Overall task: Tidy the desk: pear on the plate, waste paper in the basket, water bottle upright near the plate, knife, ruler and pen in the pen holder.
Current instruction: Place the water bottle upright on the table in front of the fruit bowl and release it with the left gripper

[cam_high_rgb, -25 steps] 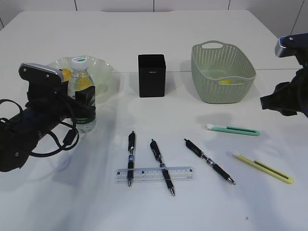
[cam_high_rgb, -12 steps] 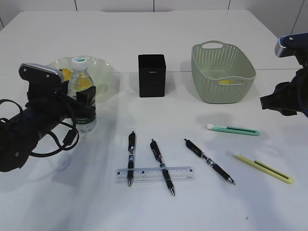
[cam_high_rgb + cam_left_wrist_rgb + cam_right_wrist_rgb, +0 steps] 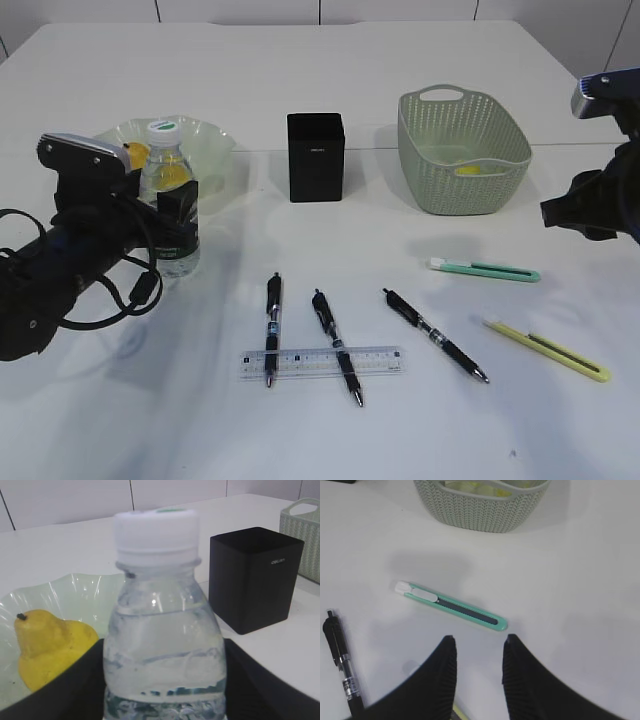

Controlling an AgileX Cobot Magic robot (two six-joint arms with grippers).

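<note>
The water bottle (image 3: 168,190) (image 3: 160,630) stands upright on the desk (image 3: 330,60), just in front of the plate (image 3: 215,145) (image 3: 75,587) that holds the pear (image 3: 45,645). My left gripper (image 3: 165,225) (image 3: 164,690) flanks the bottle, a finger tight against each side; whether they press it does not show. My right gripper (image 3: 477,642) hovers open and empty above the green knife (image 3: 485,269) (image 3: 450,606). A yellow knife (image 3: 548,350), the ruler (image 3: 322,362) and three pens (image 3: 335,345) lie in front. The pen holder (image 3: 316,157) (image 3: 255,575) stands mid-desk.
The basket (image 3: 463,150) (image 3: 480,505) sits at the back right with a yellowish scrap (image 3: 465,170) inside. Two of the pens lie across the ruler. My right arm (image 3: 595,200) hangs over the desk's right edge.
The left arm has shifted very slightly around the bottle, which stays upright in place. The right arm and everything else are unmoved.
</note>
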